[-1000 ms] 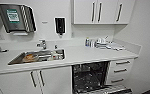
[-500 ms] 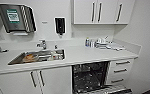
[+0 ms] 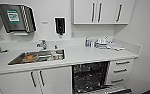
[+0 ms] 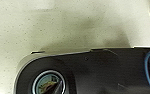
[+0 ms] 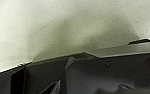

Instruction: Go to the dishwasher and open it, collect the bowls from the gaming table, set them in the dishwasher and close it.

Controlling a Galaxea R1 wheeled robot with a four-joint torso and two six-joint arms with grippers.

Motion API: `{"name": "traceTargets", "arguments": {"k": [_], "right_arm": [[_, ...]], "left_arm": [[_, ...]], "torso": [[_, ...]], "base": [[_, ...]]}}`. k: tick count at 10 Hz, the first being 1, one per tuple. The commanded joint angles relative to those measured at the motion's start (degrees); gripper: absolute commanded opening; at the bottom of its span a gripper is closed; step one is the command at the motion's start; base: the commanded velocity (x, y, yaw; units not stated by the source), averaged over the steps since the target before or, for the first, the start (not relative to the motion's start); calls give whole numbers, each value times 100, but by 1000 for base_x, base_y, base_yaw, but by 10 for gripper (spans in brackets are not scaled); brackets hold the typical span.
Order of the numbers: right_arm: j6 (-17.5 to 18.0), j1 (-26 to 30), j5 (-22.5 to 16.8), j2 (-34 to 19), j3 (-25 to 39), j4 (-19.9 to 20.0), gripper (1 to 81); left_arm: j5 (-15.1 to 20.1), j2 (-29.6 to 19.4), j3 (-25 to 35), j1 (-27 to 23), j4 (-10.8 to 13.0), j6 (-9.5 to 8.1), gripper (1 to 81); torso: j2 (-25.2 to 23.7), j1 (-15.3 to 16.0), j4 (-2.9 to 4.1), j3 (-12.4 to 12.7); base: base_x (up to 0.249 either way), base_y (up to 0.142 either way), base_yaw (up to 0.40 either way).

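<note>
The dishwasher stands open under the white counter, right of the sink cabinet. Its dark interior with wire racks faces me in the head view. Its door is folded down at the picture's lower edge. The bowls and the gaming table are out of view. In both wrist views, speckled pale floor lies beyond the robot's own dark plate.
A steel sink with a tap holds dishes and something orange. Bottles and white dishes crowd the counter's back right. Drawers flank the dishwasher on the right. Wall cabinets, a towel dispenser and a soap dispenser hang above.
</note>
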Motion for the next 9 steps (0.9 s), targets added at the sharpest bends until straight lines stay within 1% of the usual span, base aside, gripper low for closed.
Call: {"name": "traceTargets", "arguments": {"k": [1, 2, 4, 7, 9], "right_arm": [[-25, 326, -268, 181, -364, -67, 811], [-25, 326, -268, 207, -391, -67, 811], [2, 317, -268, 250, -391, -67, 811], [10, 326, -268, 286, -461, -50, 811], [10, 265, -304, 313, -461, -59, 811]], "left_arm": [[271, 151, -125, -262, 64, 34, 811], [262, 177, -134, -262, 55, 34, 811], [262, 308, -404, -262, 38, 0, 811], [254, 591, -916, -262, 47, 8, 811], [254, 652, -1003, -270, 47, 8, 811]], "torso": [[0, 0, 0, 0], [573, -369, 0, 0], [669, -437, 0, 0], [1205, -782, 0, 0], [1629, -1053, 0, 0]], "base": [[0, 0, 0], [0, 0, 0], [0, 0, 0], [0, 0, 0], [0, 0, 0]]}}
